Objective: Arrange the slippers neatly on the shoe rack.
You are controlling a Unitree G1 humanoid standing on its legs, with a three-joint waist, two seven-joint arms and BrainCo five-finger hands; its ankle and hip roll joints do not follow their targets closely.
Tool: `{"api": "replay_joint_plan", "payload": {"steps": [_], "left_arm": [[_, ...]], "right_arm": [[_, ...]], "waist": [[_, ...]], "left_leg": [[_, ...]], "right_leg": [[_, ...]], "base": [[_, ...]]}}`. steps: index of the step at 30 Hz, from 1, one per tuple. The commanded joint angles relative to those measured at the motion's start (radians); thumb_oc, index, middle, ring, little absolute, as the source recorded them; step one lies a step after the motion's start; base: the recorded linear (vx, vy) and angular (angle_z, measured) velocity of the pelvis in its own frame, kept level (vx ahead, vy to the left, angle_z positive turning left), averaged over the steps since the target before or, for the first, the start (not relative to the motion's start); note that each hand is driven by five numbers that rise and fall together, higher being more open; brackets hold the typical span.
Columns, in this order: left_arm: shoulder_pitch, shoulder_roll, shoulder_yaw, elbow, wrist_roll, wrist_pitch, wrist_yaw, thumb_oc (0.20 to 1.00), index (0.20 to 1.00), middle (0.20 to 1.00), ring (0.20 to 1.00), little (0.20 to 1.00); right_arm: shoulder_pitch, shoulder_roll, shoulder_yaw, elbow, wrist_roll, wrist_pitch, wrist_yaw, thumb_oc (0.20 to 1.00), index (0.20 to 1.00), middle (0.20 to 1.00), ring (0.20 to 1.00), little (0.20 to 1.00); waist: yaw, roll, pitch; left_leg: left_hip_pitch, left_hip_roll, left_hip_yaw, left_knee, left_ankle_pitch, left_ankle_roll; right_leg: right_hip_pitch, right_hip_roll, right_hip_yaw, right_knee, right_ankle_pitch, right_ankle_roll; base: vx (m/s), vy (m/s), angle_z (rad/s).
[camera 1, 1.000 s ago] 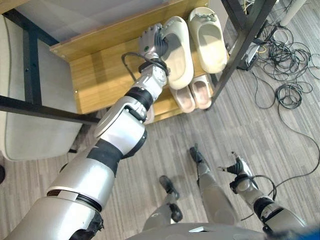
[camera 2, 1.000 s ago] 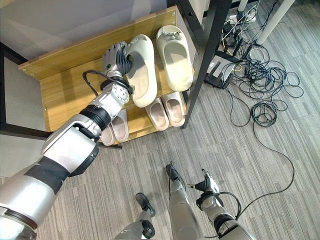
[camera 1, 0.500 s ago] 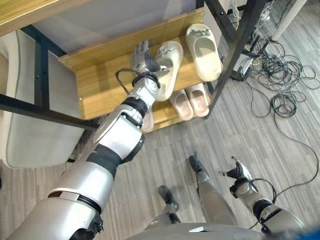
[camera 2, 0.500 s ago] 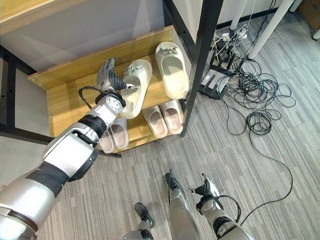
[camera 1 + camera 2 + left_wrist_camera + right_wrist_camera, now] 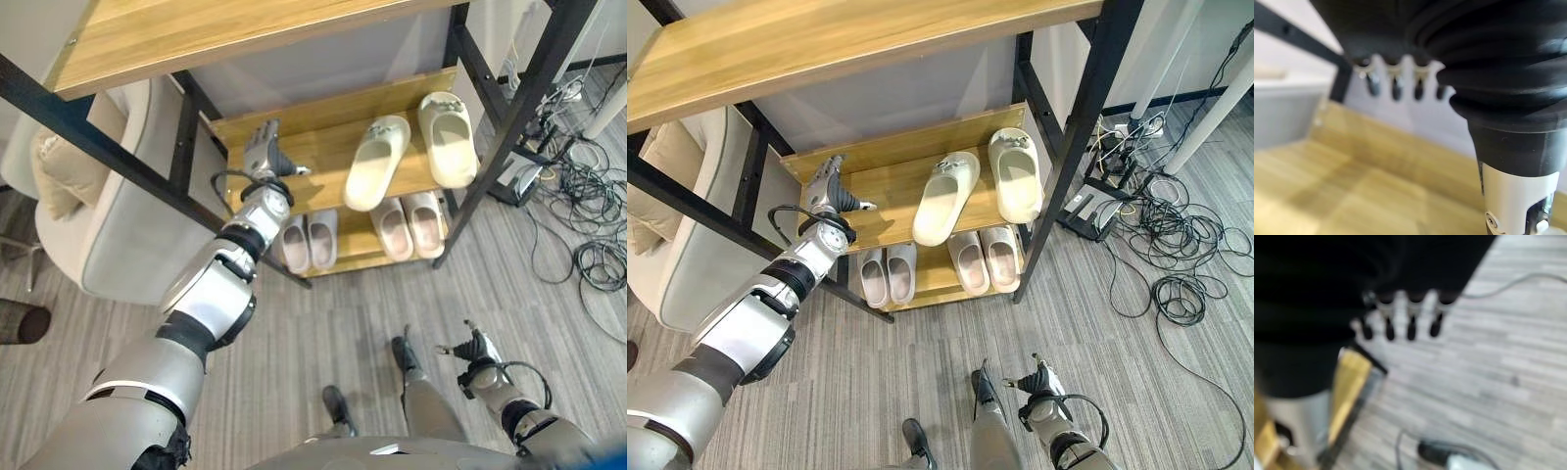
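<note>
Cream foam slippers sit on the middle shelf (image 5: 294, 137) of the shoe rack: one slipper (image 5: 375, 162) lies askew, toe toward the shelf's back and heel toward the front edge, while its mate (image 5: 449, 139) lies straight by the right-hand end, near the black upright. They are close but not touching, and not parallel. On the bottom shelf (image 5: 343, 257) two pairs of pale pink slippers (image 5: 409, 223) stand side by side (already in order, by the look of them).

The left hand (image 5: 263, 157) hovers over the bare left part of the middle shelf, fingers straight and spread with nothing in them, well apart from the crooked slipper, which lies off to its right along the shelf. Its wrist view shows the fingertips (image 5: 1396, 88) extended above plain wood. The right hand (image 5: 476, 348) hangs low over the floor, fingers loosely extended and idle.

My reading is that the straightening step is unfinished. The next move calls for the left hand to reach right to the skewed slipper and turn its toe back until it lies parallel to its mate, heels level along the shelf's front edge.
</note>
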Motion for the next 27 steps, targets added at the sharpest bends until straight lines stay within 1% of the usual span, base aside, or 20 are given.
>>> {"api": "replay_joint_plan", "payload": {"steps": [1,7,10,15,21,27], "left_arm": [[-0.092,0.016,0.060,0.064,0.050,-0.040,0.006,1.000,1.000,1.000,1.000,1.000],[-0.045,-0.016,0.043,0.010,0.075,-0.048,0.006,1.000,1.000,1.000,1.000,1.000],[-0.022,-0.032,0.028,0.019,0.106,-0.044,0.002,1.000,1.000,1.000,1.000,1.000],[0.014,-0.070,0.023,0.049,0.135,-0.031,-0.004,1.000,1.000,1.000,1.000,1.000],[0.035,-0.099,0.033,0.082,0.133,-0.017,-0.011,1.000,1.000,1.000,1.000,1.000],[0.045,-0.137,0.033,0.086,0.123,-0.021,-0.013,1.000,1.000,1.000,1.000,1.000]], "right_arm": [[-0.025,-0.010,0.001,0.068,0.034,0.002,-0.009,1.000,1.000,1.000,1.000,1.000],[-0.024,-0.001,0.003,0.067,0.030,0.004,-0.016,1.000,1.000,1.000,1.000,1.000],[-0.032,0.002,0.007,0.067,0.030,0.000,-0.022,1.000,1.000,1.000,1.000,1.000],[-0.047,0.004,0.008,0.071,0.026,-0.005,-0.035,1.000,1.000,1.000,1.000,1.000],[-0.071,0.002,0.009,0.073,0.027,0.001,-0.042,1.000,1.000,1.000,1.000,1.000],[-0.079,0.002,0.012,0.080,0.023,0.005,-0.042,1.000,1.000,1.000,1.000,1.000]], "waist": [[-0.015,-0.010,0.029],[-0.008,-0.013,0.035],[-0.010,-0.015,0.035],[-0.012,-0.009,0.034],[-0.013,0.001,0.035],[-0.018,0.005,0.029]], "left_leg": [[0.003,0.089,-0.063,0.004,0.007,-0.102],[0.002,0.089,-0.070,0.004,0.011,-0.097],[-0.004,0.091,-0.072,0.004,0.013,-0.096],[-0.027,0.096,-0.066,0.004,0.016,-0.094],[-0.044,0.100,-0.063,0.004,0.021,-0.094],[-0.045,0.103,-0.058,0.004,0.023,-0.096]], "right_leg": [[0.095,-0.095,-0.077,-0.123,0.028,0.110],[0.095,-0.097,-0.075,-0.119,0.029,0.108],[0.085,-0.094,-0.072,-0.116,0.030,0.106],[0.048,-0.091,-0.063,-0.106,0.034,0.106],[0.020,-0.088,-0.054,-0.100,0.035,0.104],[0.015,-0.086,-0.051,-0.095,0.033,0.101]], "base": [[0.00,0.000,0.00],[-0.02,0.003,0.00],[-0.02,-0.003,-0.01],[-0.03,0.010,-0.04],[0.00,0.007,-0.06],[0.00,0.000,0.00]]}}
